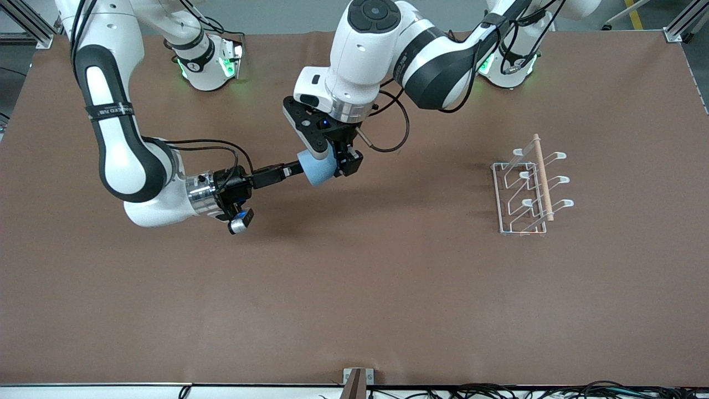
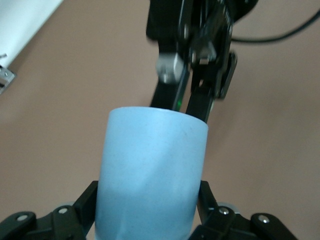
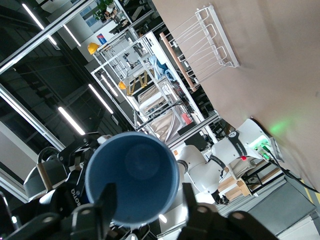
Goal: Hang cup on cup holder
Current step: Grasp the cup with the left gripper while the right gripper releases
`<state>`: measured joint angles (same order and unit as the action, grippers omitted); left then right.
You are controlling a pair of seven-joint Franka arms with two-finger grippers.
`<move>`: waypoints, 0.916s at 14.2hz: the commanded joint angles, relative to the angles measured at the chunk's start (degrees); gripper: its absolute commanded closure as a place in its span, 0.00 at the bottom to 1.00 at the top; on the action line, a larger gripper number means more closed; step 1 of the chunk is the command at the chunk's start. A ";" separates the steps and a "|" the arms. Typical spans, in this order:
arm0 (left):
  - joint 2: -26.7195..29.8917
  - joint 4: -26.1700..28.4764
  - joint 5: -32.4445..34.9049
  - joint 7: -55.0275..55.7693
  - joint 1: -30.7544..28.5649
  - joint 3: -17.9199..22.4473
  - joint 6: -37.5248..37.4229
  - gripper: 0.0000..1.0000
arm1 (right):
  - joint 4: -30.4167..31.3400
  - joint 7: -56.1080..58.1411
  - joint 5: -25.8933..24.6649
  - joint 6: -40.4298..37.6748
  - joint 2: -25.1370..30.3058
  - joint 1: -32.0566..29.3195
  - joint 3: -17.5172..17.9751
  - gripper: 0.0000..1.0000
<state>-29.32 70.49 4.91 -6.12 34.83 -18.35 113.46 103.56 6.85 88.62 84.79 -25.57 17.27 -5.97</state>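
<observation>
Only the left gripper (image 1: pixel 332 160) clamps the cup (image 1: pixel 318 168) at frame centre. The cup holder (image 1: pixel 529 188) stands at centre right.

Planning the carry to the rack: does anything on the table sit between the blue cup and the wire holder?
Nothing visible does. The light-blue plastic cup is held up by the left gripper; only bare brown table lies toward the white wire cup holder.

Black bands with pale lettering wrap the right arm (image 1: pixel 111 110) and the left arm (image 1: pixel 408 52). The letters cannot be read. Some other text shows.
</observation>
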 commanded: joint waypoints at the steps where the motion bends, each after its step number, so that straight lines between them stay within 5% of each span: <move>1: 1.45 -0.79 1.24 0.59 -0.38 0.33 -6.21 0.99 | -0.55 0.00 -7.64 -0.42 1.22 -1.54 -0.71 0.00; 4: 2.95 -0.79 1.94 0.41 -1.08 1.47 -13.94 0.99 | -0.81 -0.61 -23.61 3.79 6.39 -2.07 -3.87 0.00; 8: 4.00 -0.70 9.21 -0.38 -2.48 3.50 -24.66 0.98 | -0.81 0.00 -37.78 3.89 9.74 -4.00 -9.23 0.00; 13: 3.74 0.70 19.84 -20.63 -9.76 3.50 -35.39 0.98 | -1.33 0.09 -52.46 8.02 12.38 -4.97 -12.04 0.00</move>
<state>-26.19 69.89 21.00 -18.93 28.05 -14.69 81.04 101.27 7.07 41.20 91.23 -15.06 12.37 -17.75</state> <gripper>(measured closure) 0.185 0.000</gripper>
